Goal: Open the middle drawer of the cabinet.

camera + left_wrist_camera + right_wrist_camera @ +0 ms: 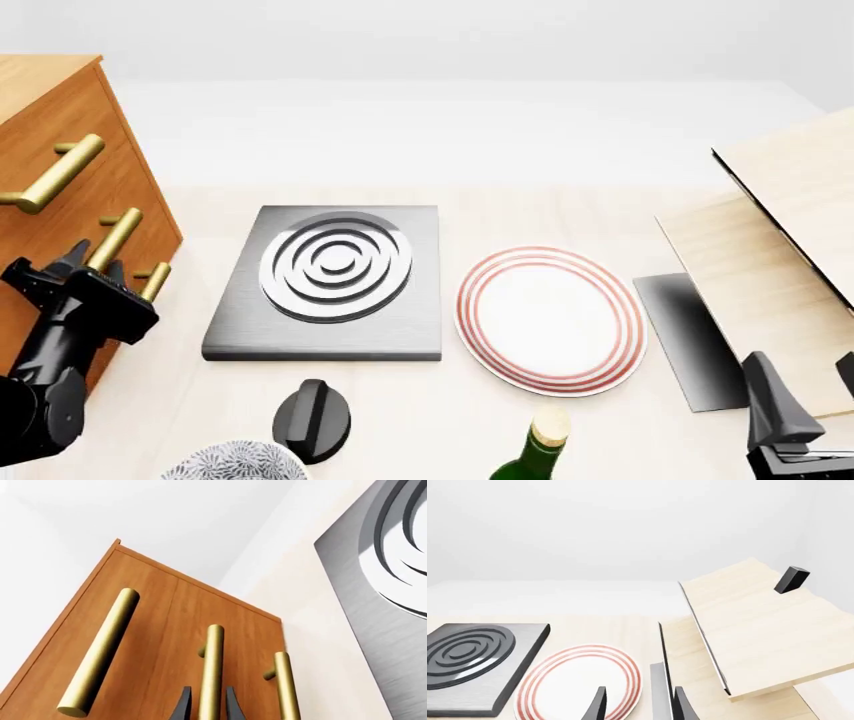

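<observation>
Between claw (208, 711) tips, upright handle (212, 670)

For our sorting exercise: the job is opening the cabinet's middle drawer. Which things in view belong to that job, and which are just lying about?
Belongs to the job: cabinet, middle drawer, left gripper astride its handle.

Just lying about: metal ringed plate, red-rimmed plate, green bottle, black knob, pale wooden boards.

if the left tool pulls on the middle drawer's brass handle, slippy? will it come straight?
Probably slippery: the middle drawer's handle is a smooth round brass bar. Looks rigid, so unlikely to flex. The left tool straddles it near mid-bar, so the middle drawer should likely slide straight.
</observation>
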`<move>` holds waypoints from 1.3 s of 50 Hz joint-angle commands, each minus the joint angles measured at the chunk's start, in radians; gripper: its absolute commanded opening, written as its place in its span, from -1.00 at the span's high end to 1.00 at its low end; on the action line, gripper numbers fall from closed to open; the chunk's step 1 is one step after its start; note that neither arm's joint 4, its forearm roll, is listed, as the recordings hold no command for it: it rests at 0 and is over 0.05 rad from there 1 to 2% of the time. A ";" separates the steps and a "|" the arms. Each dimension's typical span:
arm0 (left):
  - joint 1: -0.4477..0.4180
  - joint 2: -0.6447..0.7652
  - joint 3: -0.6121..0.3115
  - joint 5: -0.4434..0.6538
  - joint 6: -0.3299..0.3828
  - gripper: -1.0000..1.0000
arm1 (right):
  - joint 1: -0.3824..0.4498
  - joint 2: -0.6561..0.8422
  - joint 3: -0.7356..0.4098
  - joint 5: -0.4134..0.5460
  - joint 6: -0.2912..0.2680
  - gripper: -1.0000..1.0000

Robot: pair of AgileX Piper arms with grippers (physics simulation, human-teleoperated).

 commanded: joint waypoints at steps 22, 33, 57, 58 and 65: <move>-0.052 -0.046 0.012 0.000 0.073 1.00 | 0.003 0.001 -0.001 -0.006 0.002 -1.00; -0.079 -0.053 0.016 0.000 0.126 1.00 | 0.004 0.001 -0.001 -0.006 0.002 -1.00; -0.120 -0.029 -0.004 0.000 0.221 1.00 | 0.004 0.001 -0.001 -0.006 0.002 -1.00; -0.120 -0.028 -0.005 0.000 0.221 1.00 | 0.004 0.001 -0.001 -0.006 0.002 -1.00; -0.130 -0.026 -0.005 0.000 0.236 1.00 | 0.004 0.000 -0.001 -0.006 0.002 -1.00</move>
